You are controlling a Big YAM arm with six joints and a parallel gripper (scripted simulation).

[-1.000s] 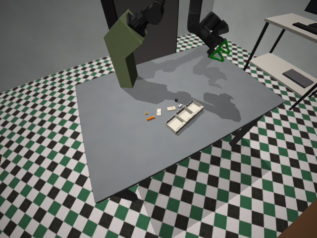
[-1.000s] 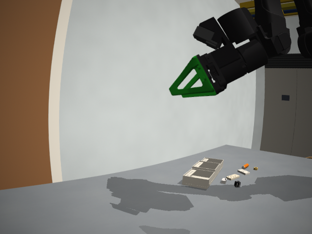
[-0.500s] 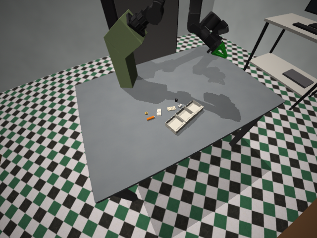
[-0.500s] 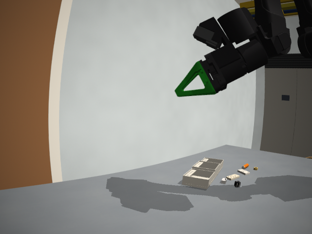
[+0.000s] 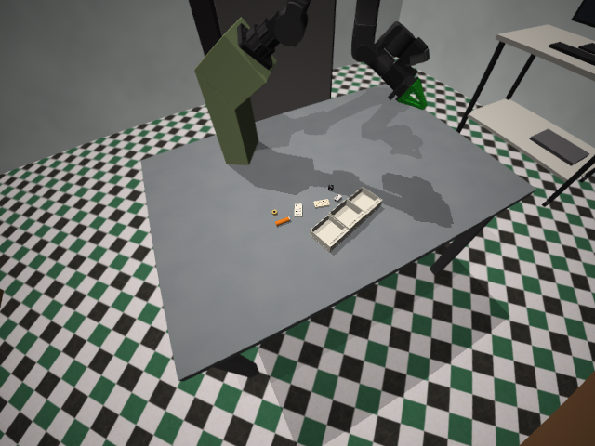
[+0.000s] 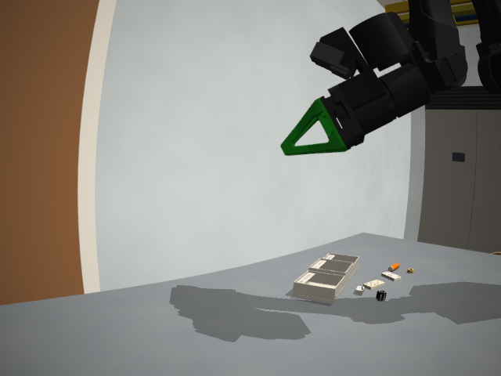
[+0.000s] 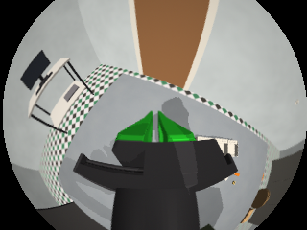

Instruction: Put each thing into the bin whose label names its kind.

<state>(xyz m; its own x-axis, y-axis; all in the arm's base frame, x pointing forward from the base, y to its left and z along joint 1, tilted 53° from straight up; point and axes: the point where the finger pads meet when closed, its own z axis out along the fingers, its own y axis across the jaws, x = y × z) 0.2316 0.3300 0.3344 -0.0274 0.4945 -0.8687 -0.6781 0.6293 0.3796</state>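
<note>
Hovering at the upper right of the top view, the gripper [image 5: 412, 96] has its fingers together on nothing. Descending that way risks scattering the small dice [image 5: 330, 188] beside the bins [image 5: 347, 218].

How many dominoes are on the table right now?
2. One domino lies just right of the orange cylinder and the small ring; the other domino lies between it and the bins, beside the white die. None seems hidden.
</note>
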